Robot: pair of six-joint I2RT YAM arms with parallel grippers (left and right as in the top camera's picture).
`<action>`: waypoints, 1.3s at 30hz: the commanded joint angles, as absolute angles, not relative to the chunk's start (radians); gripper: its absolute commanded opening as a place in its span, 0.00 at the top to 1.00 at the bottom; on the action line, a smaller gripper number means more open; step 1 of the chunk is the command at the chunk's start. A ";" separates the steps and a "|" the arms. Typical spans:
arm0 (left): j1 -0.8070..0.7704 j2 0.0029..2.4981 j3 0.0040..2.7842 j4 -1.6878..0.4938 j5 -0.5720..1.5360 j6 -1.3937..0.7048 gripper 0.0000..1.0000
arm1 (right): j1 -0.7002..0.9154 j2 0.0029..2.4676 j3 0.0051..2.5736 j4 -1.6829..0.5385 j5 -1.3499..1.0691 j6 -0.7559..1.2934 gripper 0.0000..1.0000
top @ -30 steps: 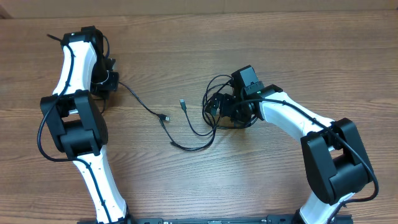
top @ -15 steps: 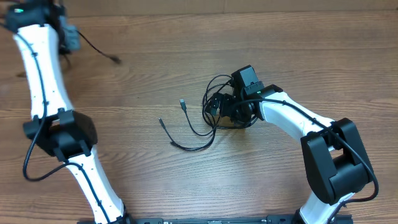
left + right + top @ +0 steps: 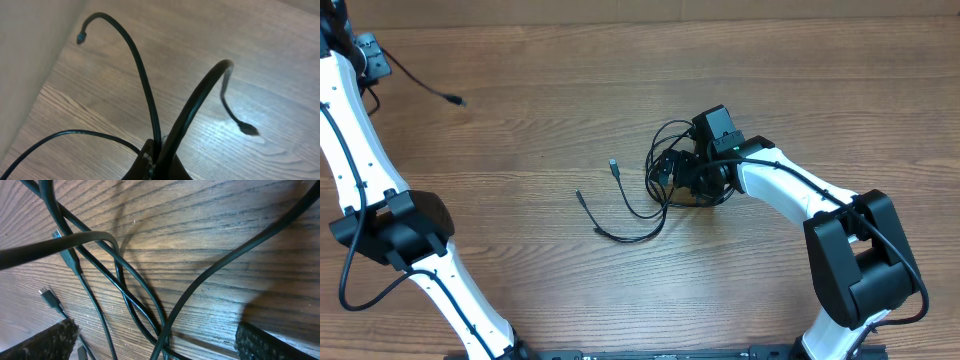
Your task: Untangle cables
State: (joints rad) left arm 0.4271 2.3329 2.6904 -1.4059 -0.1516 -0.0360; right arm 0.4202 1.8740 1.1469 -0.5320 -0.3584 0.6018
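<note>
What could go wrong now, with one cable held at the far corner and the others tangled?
The left gripper is shut on a cable beside the table edge; released there, it might slip off. The right gripper stands open over the tangle, several cords crossing between its fingers; closing might catch more than one.

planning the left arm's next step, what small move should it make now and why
Probably lower the left claw toward the table and open it. It is shut on one cable at the far left corner, well apart from the tangle under the open right claw. That cable looks separated and ready to set down.
</note>
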 commanded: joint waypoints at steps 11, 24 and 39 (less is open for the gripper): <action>0.447 2.330 2.535 -1.369 -0.173 -0.056 0.96 | 0.417 1.874 1.166 -0.526 -0.349 0.597 0.00; 0.471 2.330 2.305 -1.223 -0.010 0.120 0.96 | 0.417 1.874 1.166 -0.525 -0.349 0.597 0.00; 0.494 2.330 2.154 -1.173 0.015 0.180 0.61 | 0.417 1.874 1.166 -0.525 -0.349 0.597 0.00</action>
State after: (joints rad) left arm 0.4740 2.3341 2.1578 -1.1568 0.0120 0.1684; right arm 0.4202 1.8740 1.1469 -0.5316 -0.3584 0.6022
